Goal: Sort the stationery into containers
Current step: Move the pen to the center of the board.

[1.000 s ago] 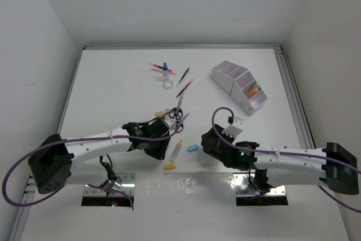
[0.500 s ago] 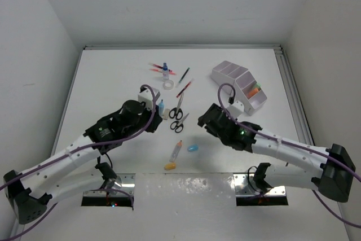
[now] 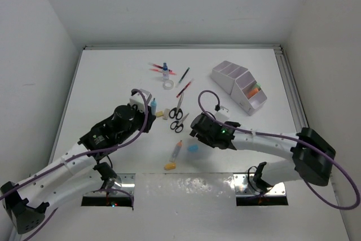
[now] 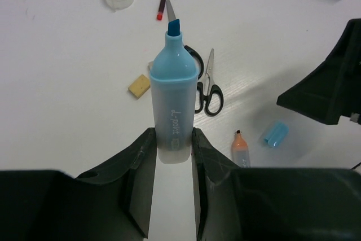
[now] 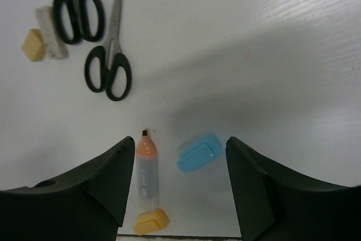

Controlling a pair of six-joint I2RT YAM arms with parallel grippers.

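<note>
Stationery lies scattered over the white counter (image 3: 107, 83), and 1 piece is up off the surface with me. My left fingers (image 3: 149, 111) are closed snugly on the barrel of a blue highlighter (image 4: 173, 91), which is uncapped, its chisel tip pointing away from my wrist. My right fingers (image 3: 196, 135) are spread wide with nothing between them, and they hover above a loose blue cap (image 5: 198, 152). Just beside that cap lies an orange highlighter (image 5: 148, 167), also uncapped, with a yellow-orange cap (image 5: 151, 221) at its tail end. Farther out, 2 black-handled scissors (image 5: 110, 55) lie side by side, and next to them are 2 pale erasers (image 5: 35, 44), close together. Toward the far edge I see a white tape ring (image 3: 168, 84), a blue-capped bottle (image 3: 165, 70) and a few thin red and black pens (image 3: 184, 87). The white organiser (image 3: 225, 82) stands at the far right, well apart from both of my arms. 1 of its compartments holds something orange, perhaps a marker, but it is too small for me to be sure.
</note>
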